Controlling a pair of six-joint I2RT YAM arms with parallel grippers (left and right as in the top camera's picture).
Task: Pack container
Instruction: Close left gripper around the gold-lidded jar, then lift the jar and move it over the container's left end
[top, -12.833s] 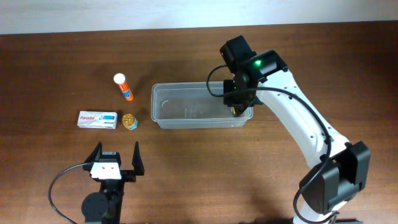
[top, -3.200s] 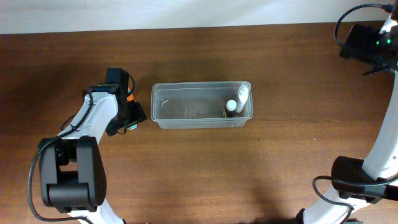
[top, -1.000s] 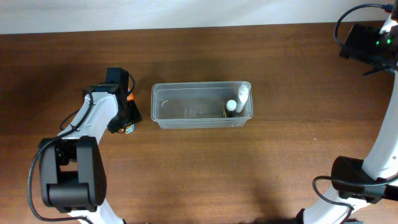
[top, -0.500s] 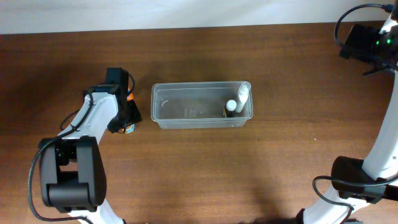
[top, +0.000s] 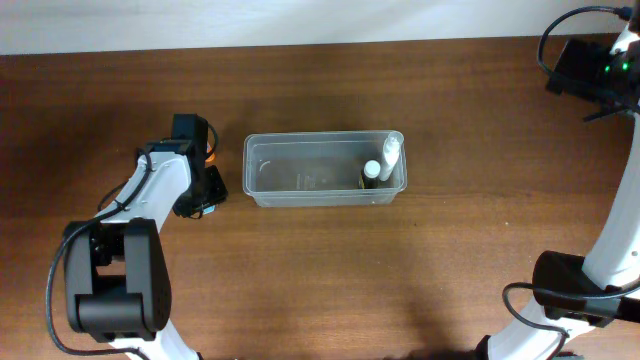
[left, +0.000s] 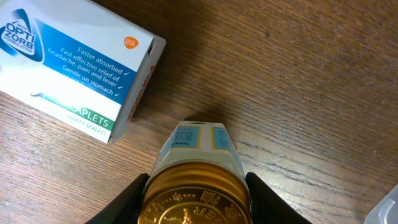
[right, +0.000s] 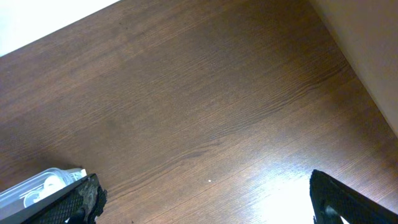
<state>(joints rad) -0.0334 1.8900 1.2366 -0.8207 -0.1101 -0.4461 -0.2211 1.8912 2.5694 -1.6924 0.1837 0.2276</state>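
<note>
The container (top: 300, 170) is a clear tub at mid-table. A white bottle (top: 388, 153) and a small dark bottle with a white cap (top: 370, 172) stand at its right end. My left gripper (left: 196, 202) is shut on a small jar with a gold lid (left: 196, 186), and both black fingers (left: 130, 202) press the lid's sides. In the overhead view the left gripper (top: 206, 192) sits just left of the container and hides the jar. My right gripper (right: 211, 205) is open over bare wood at the far right.
A white and blue tablet box (left: 68, 62) lies just beyond the jar. An orange tube (top: 208, 155) peeks out beside the left arm. The right arm (top: 590, 65) hangs near the table's far right corner. The container's corner (right: 37, 182) shows at the right wrist view's lower left.
The left jaws have closed in on the gold-lidded jar, and the left wrist has shifted slightly. The right arm has not moved.
</note>
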